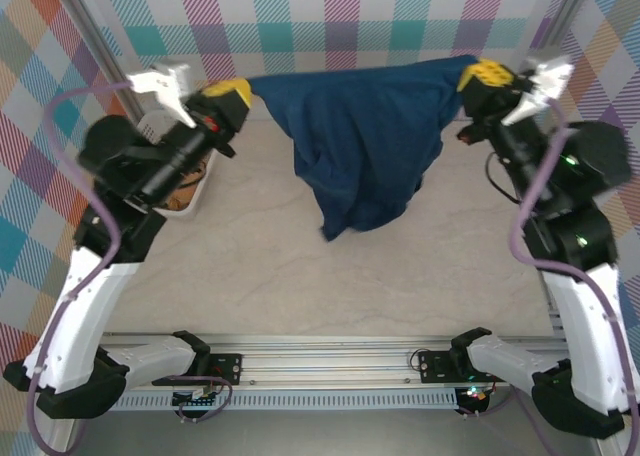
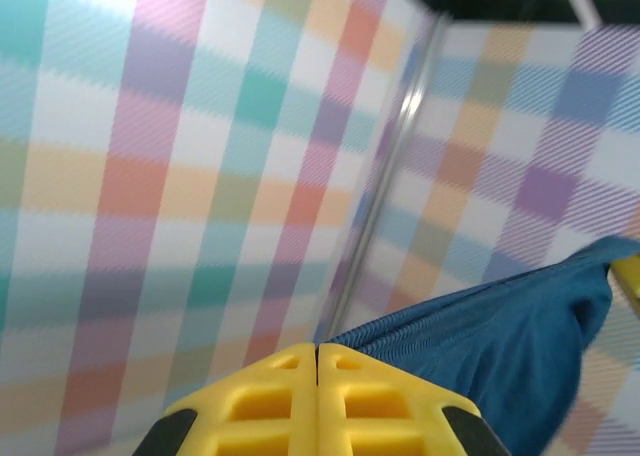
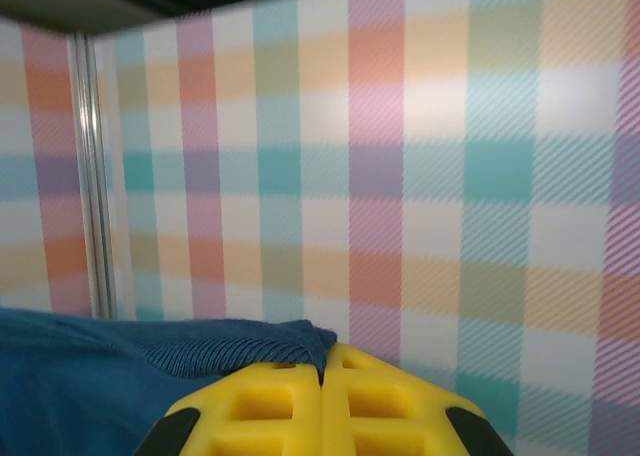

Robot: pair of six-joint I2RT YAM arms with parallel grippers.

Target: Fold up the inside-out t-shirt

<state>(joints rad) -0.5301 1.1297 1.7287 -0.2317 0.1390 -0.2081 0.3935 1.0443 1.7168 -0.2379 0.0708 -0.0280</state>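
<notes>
The inside-out t-shirt (image 1: 360,146), dark navy blue, hangs in the air stretched between both grippers, its lower part drooping in loose folds toward the table. My left gripper (image 1: 238,88) is raised at the back left and shut on the shirt's left top edge; its yellow fingers (image 2: 250,401) press together with the ribbed blue cloth (image 2: 480,336) coming out on the right. My right gripper (image 1: 478,74) is raised at the back right, shut on the other top edge. Its yellow fingers (image 3: 390,401) pinch the ribbed hem (image 3: 220,346).
A white bin (image 1: 188,188) holding a tan-orange garment stands at the left, behind the left arm. The beige tabletop (image 1: 330,276) lies under the hanging shirt. Checked walls (image 1: 330,16) close in the back and sides.
</notes>
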